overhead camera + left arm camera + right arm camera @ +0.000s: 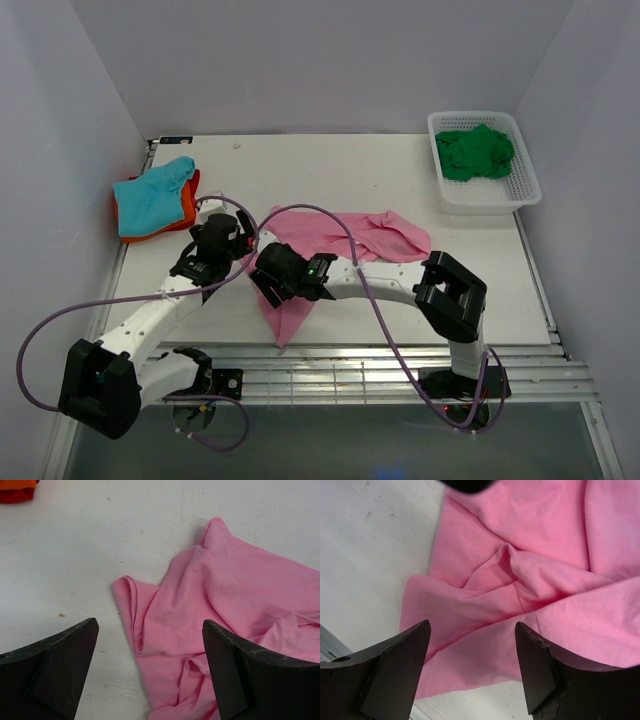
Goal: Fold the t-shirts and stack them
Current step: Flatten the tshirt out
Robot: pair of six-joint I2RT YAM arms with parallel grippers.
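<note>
Pink cotton lies crumpled across the middle of the top view: the pink t-shirt [388,236] is unfolded, with one tongue trailing toward the lower centre. The left gripper [150,630] hovers wide apart over a sleeve edge. The right gripper [472,630], its jaws also spread and empty, hangs above a bunched ridge. Flattening looks like the step in hand, so each gripper should pinch a single layer at an outer hem, not the ridge, then draw apart. The teal t-shirt [155,190] and orange t-shirt [190,208] sit upper left, and the green t-shirt [475,152] fills the basket [490,200] upper right.
</note>
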